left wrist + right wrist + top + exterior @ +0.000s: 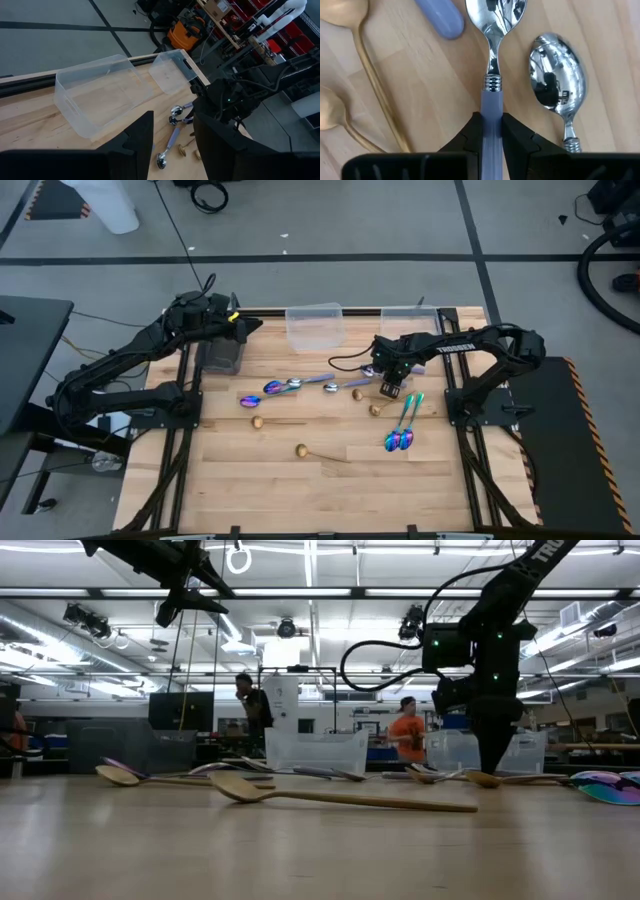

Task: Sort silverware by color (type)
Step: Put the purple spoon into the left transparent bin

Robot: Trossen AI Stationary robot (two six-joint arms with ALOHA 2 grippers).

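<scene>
Slim spoons lie scattered on the wooden table: gold ones point(302, 450), iridescent ones point(400, 438) and silver-bowled ones with pale lavender handles point(320, 381). My right gripper point(391, 388) stands at table height in the middle right of the scatter, shut on one silver spoon point(495, 15). A second silver spoon point(555, 82) and gold spoons point(367, 65) lie beside it. My left gripper point(240, 323) hovers open above the far left of the table, over a dark container point(222, 358); its fingers point(140, 140) are empty. My right gripper point(491, 125) pinches the silver spoon's lavender handle point(491, 102) just behind the metal collar, between its two fingers. The fingers come from above, pointing down. The bowl points away from the fingers, close over the wood; whether it rests on the table I cannot tell.
Two clear plastic containers point(315, 325) point(410, 320) stand at the table's far edge. Bare wood lies along the near edge point(330, 500). In the low view a gold spoon point(300, 795) lies nearest, and people stand in the room behind.
</scene>
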